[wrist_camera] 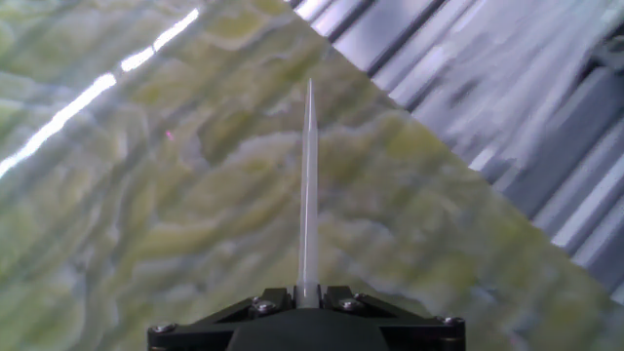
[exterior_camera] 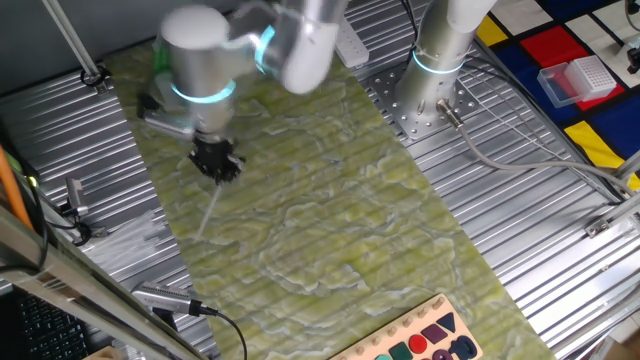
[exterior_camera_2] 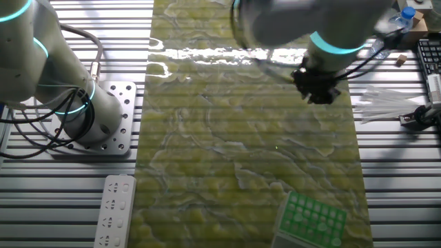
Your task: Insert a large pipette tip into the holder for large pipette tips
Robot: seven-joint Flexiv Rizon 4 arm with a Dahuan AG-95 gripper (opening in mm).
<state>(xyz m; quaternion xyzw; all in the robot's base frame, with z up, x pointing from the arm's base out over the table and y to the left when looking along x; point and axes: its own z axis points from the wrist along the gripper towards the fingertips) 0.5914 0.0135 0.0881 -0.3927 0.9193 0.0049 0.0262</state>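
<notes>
We cannot see much of the holder for large pipette tips point(exterior_camera_2: 311, 219): it sits at the bottom edge of the other fixed view, its green top partly cut off, and only a bit of its green shows behind the arm in one fixed view, and none in the hand view. In that same view the large pipette tip is too faint to make out below the pincer point(exterior_camera_2: 318, 95), and the arm above it is blurred. A heap of clear plastic pieces point(exterior_camera_2: 386, 105) lies on the ribbed metal just off the mat's edge, too hazy for us to count.

In the hand view the large pipette tip point(wrist_camera: 308, 185) is plain: its wide end is clamped between the two fingers of the pincer point(wrist_camera: 308, 292), and the slender tube runs straight out from them, tapering to a point over the green marbled mat point(wrist_camera: 146, 214), near the mat's border with the ribbed metal desk point(wrist_camera: 546, 146).

In one fixed view we see the pincer point(exterior_camera: 217, 160) clenched on the tip point(exterior_camera: 209, 208), which slants down from it as a thin pale line above the mat. The holder stands well apart from the pincer, near the opposite end of the mat.
</notes>
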